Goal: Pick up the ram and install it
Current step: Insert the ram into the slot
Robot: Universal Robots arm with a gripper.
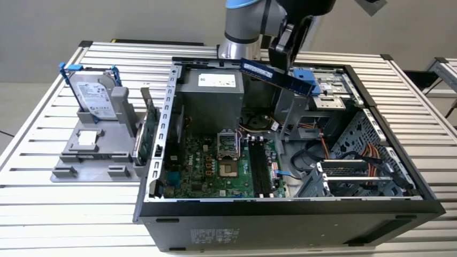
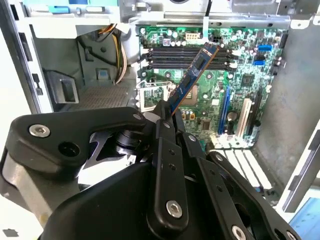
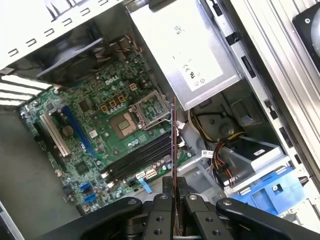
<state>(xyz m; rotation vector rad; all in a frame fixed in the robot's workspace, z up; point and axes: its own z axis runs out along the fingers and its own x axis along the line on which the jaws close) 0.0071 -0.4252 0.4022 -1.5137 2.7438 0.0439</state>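
The ram is a long dark blue stick, held tilted in the air above the back of the open computer case. My gripper is shut on its middle. In the second wrist view the ram sticks out from the gripper towards the motherboard, above the black memory slots. In the first wrist view the ram shows edge-on, rising from the gripper with the memory slots beside it. The slots lie well below the stick.
The case holds a grey power supply, a processor socket, cables and a blue drive bay part. A silver hard drive with blue rails stands in a grey fixture at the exterior view's left, beside a green expansion card.
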